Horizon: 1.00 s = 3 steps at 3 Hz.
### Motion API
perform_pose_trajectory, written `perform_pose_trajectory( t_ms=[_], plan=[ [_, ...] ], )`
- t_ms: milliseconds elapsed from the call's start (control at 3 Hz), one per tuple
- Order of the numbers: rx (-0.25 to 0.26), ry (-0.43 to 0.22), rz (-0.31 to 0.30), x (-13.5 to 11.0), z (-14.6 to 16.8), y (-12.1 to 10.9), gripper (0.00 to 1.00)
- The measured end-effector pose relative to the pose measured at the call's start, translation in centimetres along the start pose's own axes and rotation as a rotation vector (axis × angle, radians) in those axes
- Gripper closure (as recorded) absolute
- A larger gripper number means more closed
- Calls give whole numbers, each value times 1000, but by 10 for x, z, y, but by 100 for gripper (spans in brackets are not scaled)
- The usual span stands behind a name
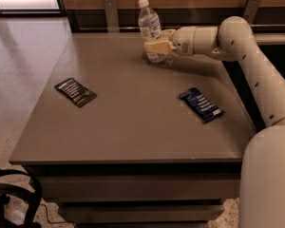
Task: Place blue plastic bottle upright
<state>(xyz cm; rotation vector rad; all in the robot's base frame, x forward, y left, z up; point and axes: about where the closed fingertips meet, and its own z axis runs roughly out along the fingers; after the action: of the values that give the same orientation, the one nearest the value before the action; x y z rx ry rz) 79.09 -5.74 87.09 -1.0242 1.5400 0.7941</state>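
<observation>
The blue plastic bottle (150,28) is clear and ribbed, with a white cap and a pale label. It stands nearly upright at the far middle of the grey table (133,122), leaning slightly left. Its base is on or just above the tabletop; I cannot tell which. My gripper (156,46) reaches in from the right on the white arm (237,42) and its cream fingers are shut on the bottle's lower half.
A flat dark-blue snack packet (201,104) lies on the right of the table. A black packet (75,91) lies on the left. A wooden wall with metal brackets (111,12) runs behind the far edge. A black object (9,203) sits on the floor at lower left.
</observation>
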Motion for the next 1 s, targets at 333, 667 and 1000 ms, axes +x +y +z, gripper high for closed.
perform_pose_trajectory(
  t_ms=[333, 667, 1000],
  plan=[
    [0, 0, 0, 0, 0, 0, 100],
    [-9, 15, 13, 7, 3, 4, 100],
    [-10, 16, 13, 0, 1, 3, 100]
  ],
)
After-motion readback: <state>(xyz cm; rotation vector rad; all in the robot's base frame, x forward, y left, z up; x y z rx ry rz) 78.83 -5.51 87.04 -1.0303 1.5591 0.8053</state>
